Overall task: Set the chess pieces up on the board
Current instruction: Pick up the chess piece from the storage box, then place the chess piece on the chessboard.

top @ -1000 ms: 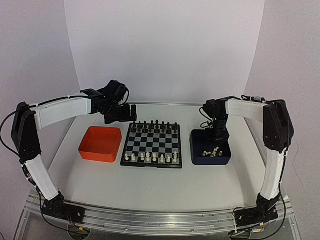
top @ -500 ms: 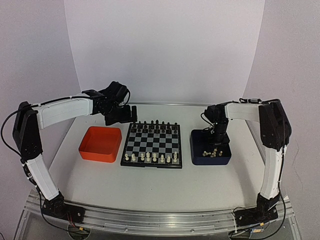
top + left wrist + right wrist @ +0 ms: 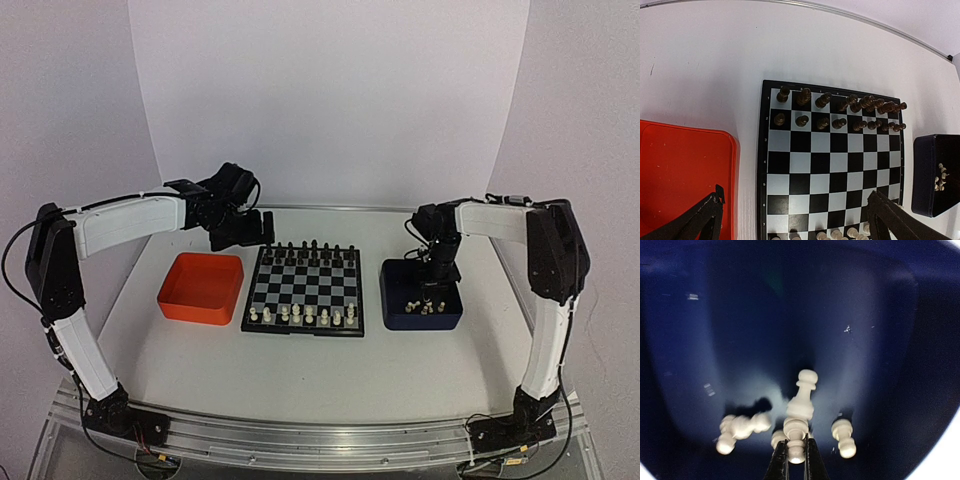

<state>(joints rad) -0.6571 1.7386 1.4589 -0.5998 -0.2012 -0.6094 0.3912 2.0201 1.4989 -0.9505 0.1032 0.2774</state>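
Item: right gripper (image 3: 436, 287), down inside the dark blue tray (image 3: 400, 312). Over the last second its jaws have gone from half-spread to fully pinched, and they now clamp one cream-white pawn (image 3: 795, 434) by the head. Other loose chess pieces (image 3: 742, 426) lie just either side of its tips. The left gripper (image 3: 795, 196) is spread wide and empty above the board (image 3: 830, 165). Judgement: the pick looks secured, and a lift toward the board comes next.

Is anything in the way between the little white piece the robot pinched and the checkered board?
Only the dark blue square plastic tray's wall facing the small black-and-grey chessboard. The right tool pinches a tiny cream-white plastic chess piece down inside that tray, so it must rise over the wall.
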